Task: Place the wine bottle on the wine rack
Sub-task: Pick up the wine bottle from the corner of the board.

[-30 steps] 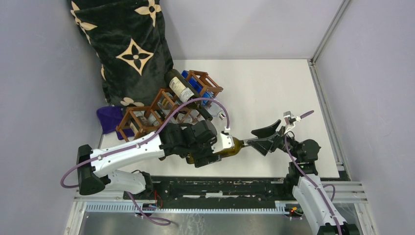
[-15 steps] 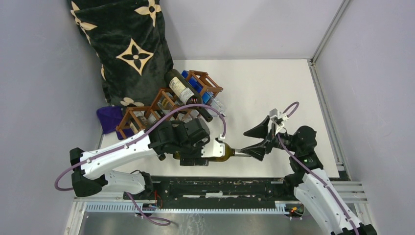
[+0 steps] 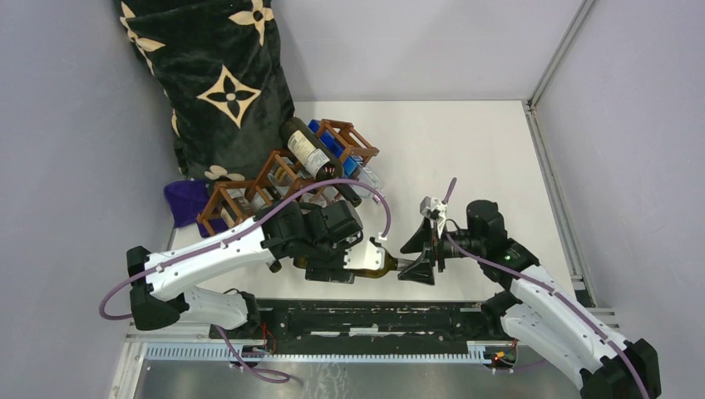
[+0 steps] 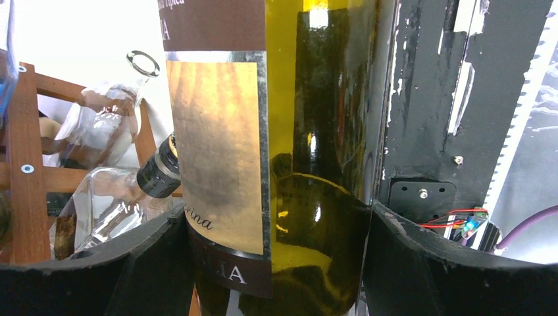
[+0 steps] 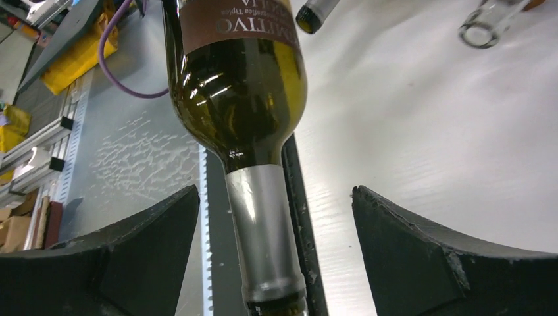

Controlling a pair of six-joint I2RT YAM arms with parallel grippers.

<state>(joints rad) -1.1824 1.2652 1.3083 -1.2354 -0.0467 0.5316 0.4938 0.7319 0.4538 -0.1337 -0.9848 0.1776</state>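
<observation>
The wine bottle [image 3: 378, 264] is dark green glass with a gold and brown label and lies level above the table's near edge. My left gripper [image 3: 337, 253] is shut on its body; in the left wrist view both black fingers [image 4: 158, 263] press the bottle [image 4: 316, 131]. My right gripper [image 3: 418, 258] stands open around the silver-capped neck [image 5: 263, 224], with a gap on each side and no touch, as the right wrist view [image 5: 275, 192] shows. The reddish-brown wine rack [image 3: 274, 179] stands behind the left arm and is seen again in the left wrist view [image 4: 23, 164].
The rack holds a dark bottle with a white label [image 3: 309, 154] and clear bottles [image 3: 366, 176]. A black patterned cushion [image 3: 216, 83] leans on the back left wall, with a purple cloth [image 3: 187, 202] below it. The black base rail [image 3: 374, 316] runs in front of the bottle.
My right arm has swung left and in, bringing its open jaws around the bottle's neck. The left arm pulled the bottle slightly left and up, then held still.
</observation>
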